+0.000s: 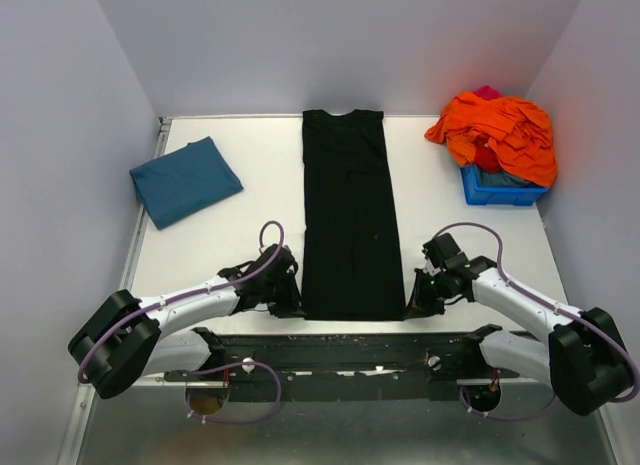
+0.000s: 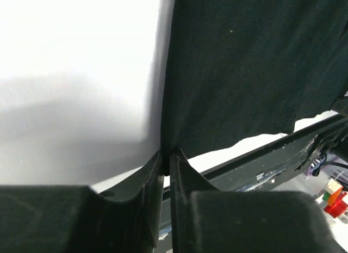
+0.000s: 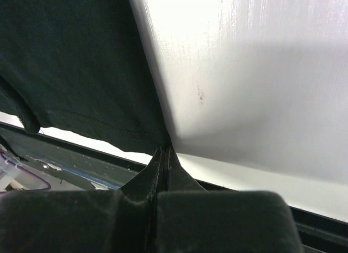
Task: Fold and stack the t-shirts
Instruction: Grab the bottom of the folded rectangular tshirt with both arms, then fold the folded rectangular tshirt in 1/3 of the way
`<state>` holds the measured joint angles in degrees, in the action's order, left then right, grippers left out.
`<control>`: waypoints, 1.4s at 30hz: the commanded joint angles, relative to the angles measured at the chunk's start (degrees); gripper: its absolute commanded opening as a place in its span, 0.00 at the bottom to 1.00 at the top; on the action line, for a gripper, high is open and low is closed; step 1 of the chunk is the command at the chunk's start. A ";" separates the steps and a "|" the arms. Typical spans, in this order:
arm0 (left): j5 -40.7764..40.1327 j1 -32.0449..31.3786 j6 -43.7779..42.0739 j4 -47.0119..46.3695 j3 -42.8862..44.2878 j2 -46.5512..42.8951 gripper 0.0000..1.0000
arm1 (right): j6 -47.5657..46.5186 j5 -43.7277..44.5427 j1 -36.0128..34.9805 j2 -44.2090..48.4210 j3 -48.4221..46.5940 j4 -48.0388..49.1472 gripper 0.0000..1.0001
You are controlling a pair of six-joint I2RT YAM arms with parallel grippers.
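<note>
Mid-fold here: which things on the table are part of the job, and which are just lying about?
In the job: black t-shirt, pinched at its near corners by the left hand and right hand; folded teal t-shirt; blue bin; unfolded t-shirts heaped in it.
Lying about: nothing.

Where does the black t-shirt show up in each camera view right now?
Top external: the black t-shirt lies as a long strip down the centre of the white table, collar at the far end.
Left wrist: it fills the upper right.
Right wrist: it fills the upper left.
Shared landmark: its near hem.
</note>
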<state>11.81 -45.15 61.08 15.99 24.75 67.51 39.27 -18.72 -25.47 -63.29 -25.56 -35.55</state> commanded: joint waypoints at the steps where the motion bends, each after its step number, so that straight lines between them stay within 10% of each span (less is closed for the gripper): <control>1: 1.11 -0.29 0.44 1.41 -1.46 0.17 0.17 | -0.94 -2.46 -0.72 0.27 0.16 -0.13 0.01; 3: -0.03 -0.38 0.09 2.55 -0.68 -0.35 0.00 | -1.21 -2.81 -0.72 1.06 -0.36 -1.09 0.01; 15: 2.15 4.18 -5.70 6.43 12.06 -3.17 0.00 | -3.14 11.59 -0.63 5.38 -17.40 -8.22 0.01; 24: 4.63 21.75 -13.17 -1.13 29.19 13.68 0.00 | -5.60 6.43 9.81 -16.48 -34.62 3.28 0.01; 42: 0.94 28.36 -14.41 -1.84 60.05 45.78 0.00 | -4.28 4.57 15.19 -52.02 -69.35 1.27 0.01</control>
<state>13.78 -17.37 48.73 13.32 79.70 111.81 34.94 -13.21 -11.55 -112.64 -90.70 -33.19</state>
